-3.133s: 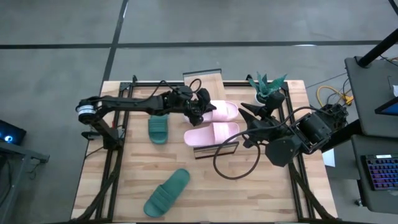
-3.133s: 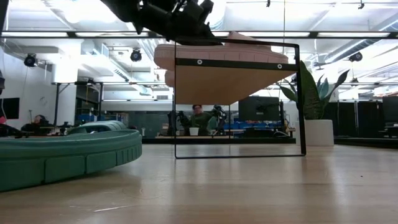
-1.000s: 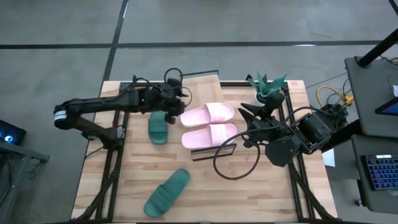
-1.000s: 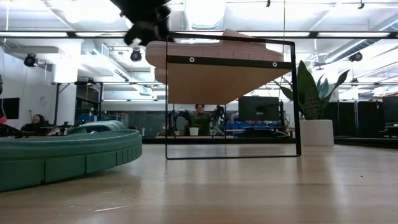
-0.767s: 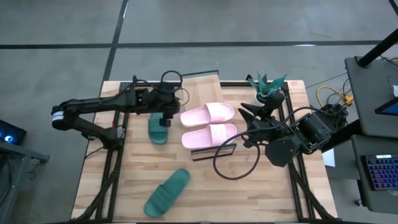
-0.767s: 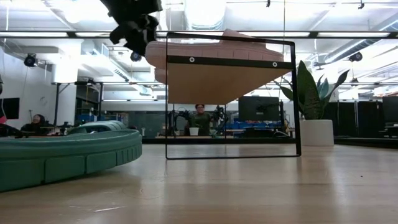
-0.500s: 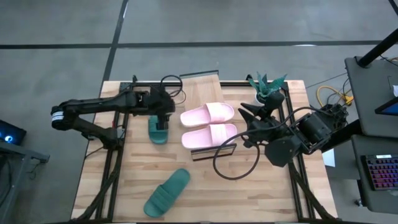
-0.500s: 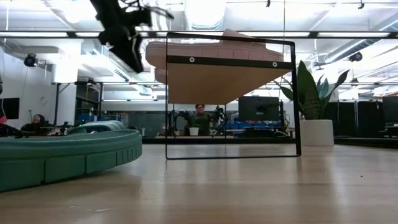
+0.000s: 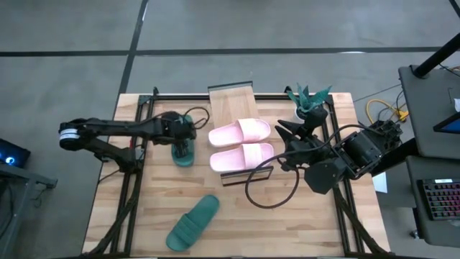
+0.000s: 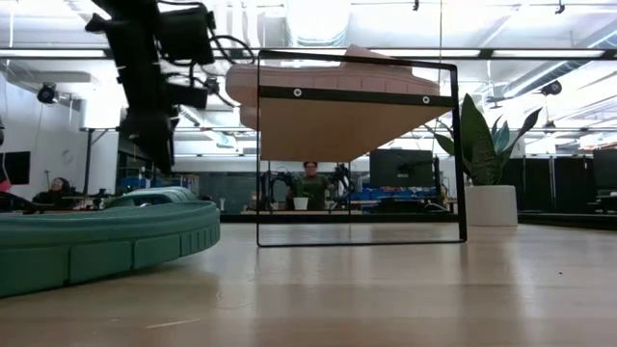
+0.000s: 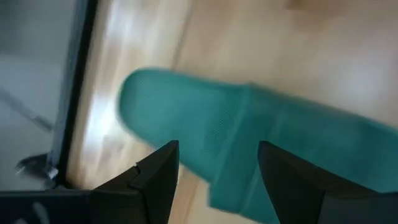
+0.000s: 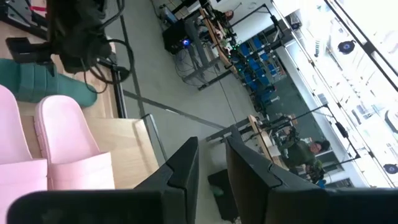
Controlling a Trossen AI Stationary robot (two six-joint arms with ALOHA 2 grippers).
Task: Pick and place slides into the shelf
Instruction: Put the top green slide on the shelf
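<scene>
A teal slide (image 9: 183, 155) lies flat on the table, left of the shelf (image 9: 231, 97). My left gripper (image 9: 185, 141) hangs just above it, open, fingers pointing down. In the left wrist view the teal slide (image 11: 261, 143) fills the space beyond the open left gripper (image 11: 217, 149), and the low view shows my left gripper (image 10: 151, 145) clear of it. Two pink slides (image 9: 241, 132) (image 9: 243, 155) lie side by side on the shelf's top. A second teal slide (image 9: 192, 223) lies near the front edge. My right gripper (image 12: 211, 142) waits right of the shelf, narrowly open and holding nothing.
A potted plant (image 9: 309, 102) stands at the table's far right, behind my right arm. A black cable loop (image 9: 273, 188) hangs from my right arm in front of the shelf's wire frame (image 10: 357, 241). Bare tabletop (image 9: 287, 230) shows at the near right.
My left gripper has gone from beside the pink slides toward the table's left and near edges. It has tipped to point down and come down over the far teal slide, and has opened. The pink slides and shelf have moved slightly left.
</scene>
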